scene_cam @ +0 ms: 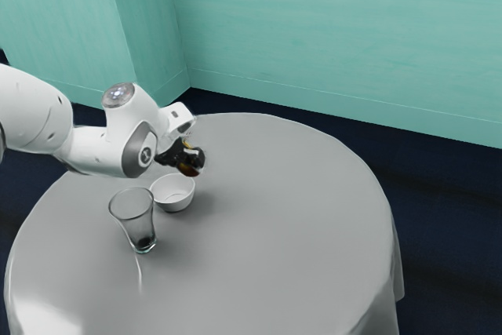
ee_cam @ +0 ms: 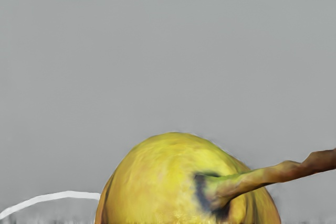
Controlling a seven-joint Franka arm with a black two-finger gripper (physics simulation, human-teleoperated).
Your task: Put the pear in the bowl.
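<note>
Pear [ee_cam: 157, 182], quantity one: we held it clamped in our two-finger gripper [scene_cam: 189, 160], above the table [scene_cam: 267, 272], near one white bowl [scene_cam: 176, 203] and one flared clear glass [scene_cam: 140, 229]. We had our hand angled obliquely downward.

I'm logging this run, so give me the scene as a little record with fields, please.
pear: yellow, brown stem, off the table, not yet in the bowl
gripper: shut on the pear, raised near the bowl; gripper seen at
bowl: white, on the table; wall at
glass: clear, on the table beside the bowl
task status: unfinished
</note>
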